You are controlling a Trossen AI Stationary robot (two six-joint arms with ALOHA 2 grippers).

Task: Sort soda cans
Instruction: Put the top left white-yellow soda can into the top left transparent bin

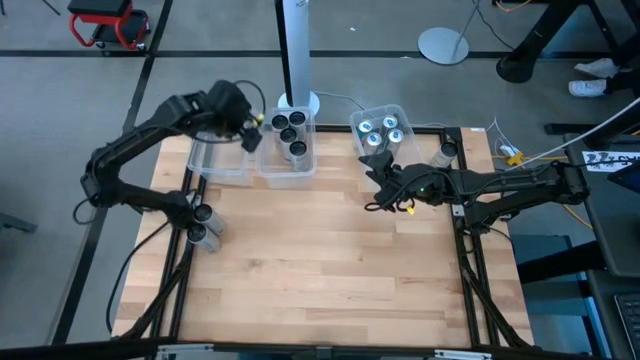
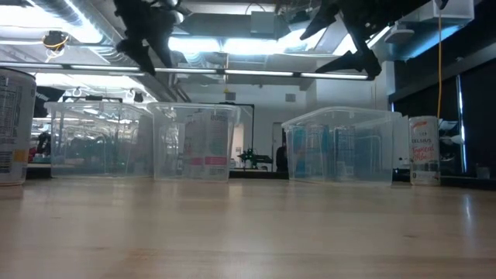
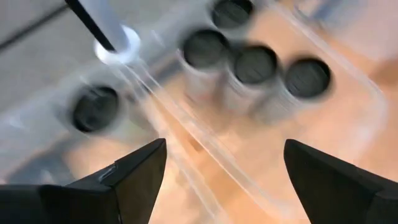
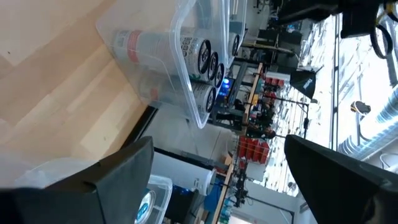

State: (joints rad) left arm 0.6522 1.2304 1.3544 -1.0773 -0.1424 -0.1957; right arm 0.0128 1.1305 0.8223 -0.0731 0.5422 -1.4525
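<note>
I see the soda cans split across clear rectangular plastic bins at the far edge of the light wooden surface [image 1: 330,270]. Four dark-topped cans [image 1: 290,128] stand upright in the middle bin [image 1: 287,170]; four silver cans with bluish tops [image 1: 382,132] stand in the right bin [image 1: 362,120], which sits turned at an angle. The left bin [image 1: 215,165] holds one dark-topped can. Loose cans remain outside the bins — two dark ones [image 1: 204,225] at the surface's left edge beside the left arm's base, and one [image 1: 445,153] just beyond the right bin near the right edge.

The left gripper [image 1: 251,130] hangs above the gap between the left and middle bins, its fingers [image 3: 134,177] spread with nothing between them. In its wrist view the dark can tops [image 3: 255,65] lie below, blurred.

The right gripper [image 1: 378,182] hovers over the surface just in front of the right bin — fingers [image 4: 121,171] wide apart and empty.
</note>
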